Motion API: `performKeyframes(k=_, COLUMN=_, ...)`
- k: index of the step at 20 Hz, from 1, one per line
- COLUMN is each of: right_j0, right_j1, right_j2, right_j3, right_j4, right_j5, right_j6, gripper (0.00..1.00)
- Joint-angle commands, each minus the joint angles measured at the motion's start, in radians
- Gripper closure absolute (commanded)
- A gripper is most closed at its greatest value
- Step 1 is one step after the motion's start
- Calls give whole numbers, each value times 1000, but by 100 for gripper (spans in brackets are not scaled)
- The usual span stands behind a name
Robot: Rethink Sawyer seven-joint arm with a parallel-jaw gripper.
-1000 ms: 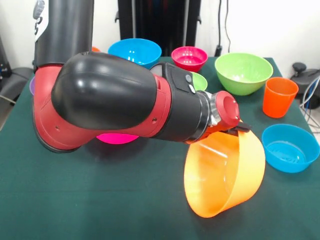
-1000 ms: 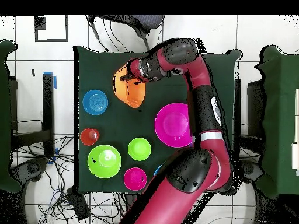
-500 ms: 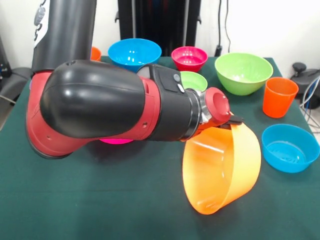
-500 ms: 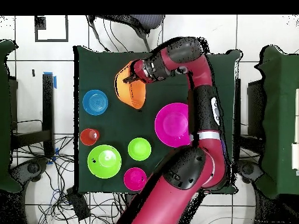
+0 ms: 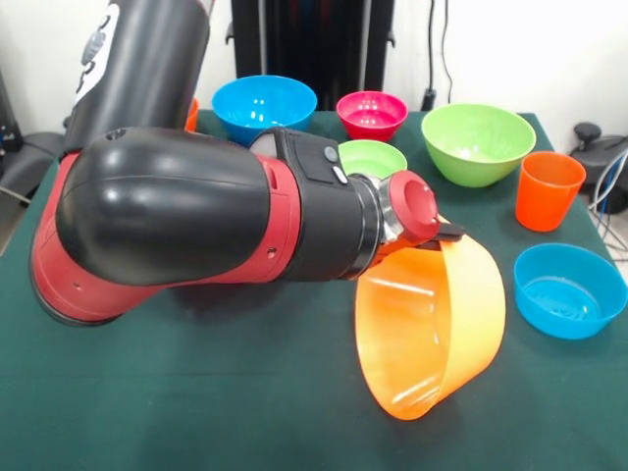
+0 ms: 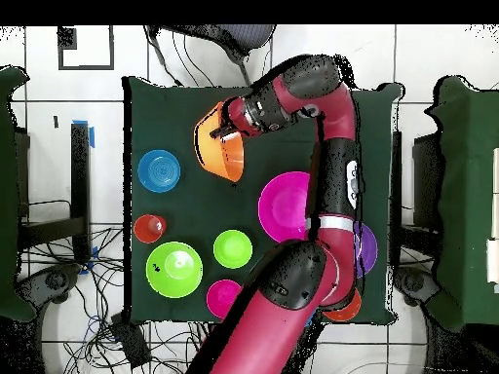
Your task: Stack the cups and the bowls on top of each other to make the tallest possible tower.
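Across the dark green cloth-covered table, a bulky red and black arm, reaching low toward one side. At its tip, the gripper clenched on the rim of the large glossy orange plastic bowl, held tipped on its side, lifted off the cloth near the front edge in the front view. Behind the arm, mostly hidden there but plain from above, a large pink plastic bowl near the table's middle. Toward the far right corner in the front view, a large lime-green plastic bowl; along the far edge, a medium blue plastic bowl and a small magenta-red plastic bowl. Just behind the wrist, a smaller green plastic bowl. Near the right edge, a shallow blue plastic bowl and, beyond it, the small orange tapered plastic tumbler, upright. From above, by the arm's base, a purple bowl and an orange bowl, both partly covered.
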Motion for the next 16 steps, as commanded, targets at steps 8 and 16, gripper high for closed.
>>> performKeyframes(k=8, right_j0=-12, right_j1=135, right_j2=334, right_j3=-172, right_j4=-473, right_j5=235, right_j6=-320, gripper=100)
performKeyframes(k=16, right_j0=-58, right_j1=183, right_j2=710, right_j3=-267, right_j4=-896, right_j5=401, right_j6=-367, gripper=100)
